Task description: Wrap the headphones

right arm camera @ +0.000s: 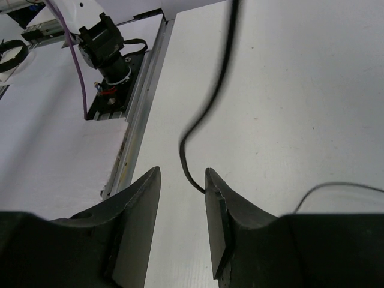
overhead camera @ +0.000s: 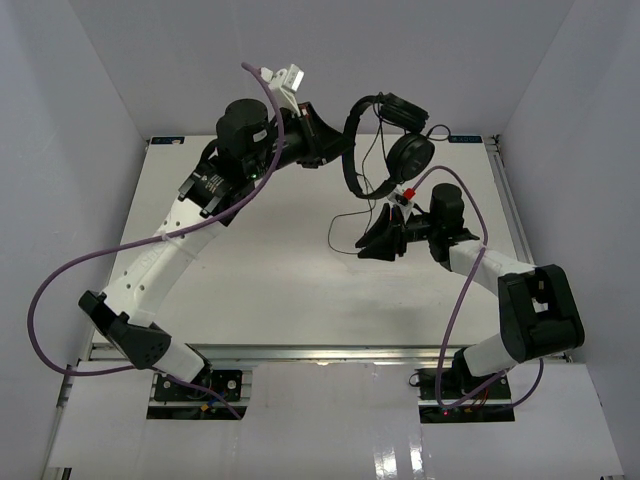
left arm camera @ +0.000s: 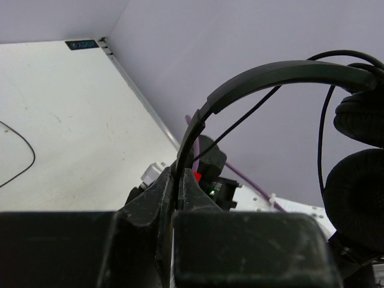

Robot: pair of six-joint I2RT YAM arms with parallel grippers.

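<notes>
The black headphones hang in the air at the back of the table. My left gripper is shut on the thin headband, pinched between the fingertips. Both padded earcups dangle at the right of the left wrist view. The thin black cable drops from the earcups to the table and loops there. My right gripper is open, well above the table. In the right wrist view the cable runs down between the open jaws and touches the right finger's tip.
The white table is boxed in by grey walls on three sides. Its metal edge rail and an arm base show at the left of the right wrist view. Thick purple robot cables arc beside both arms.
</notes>
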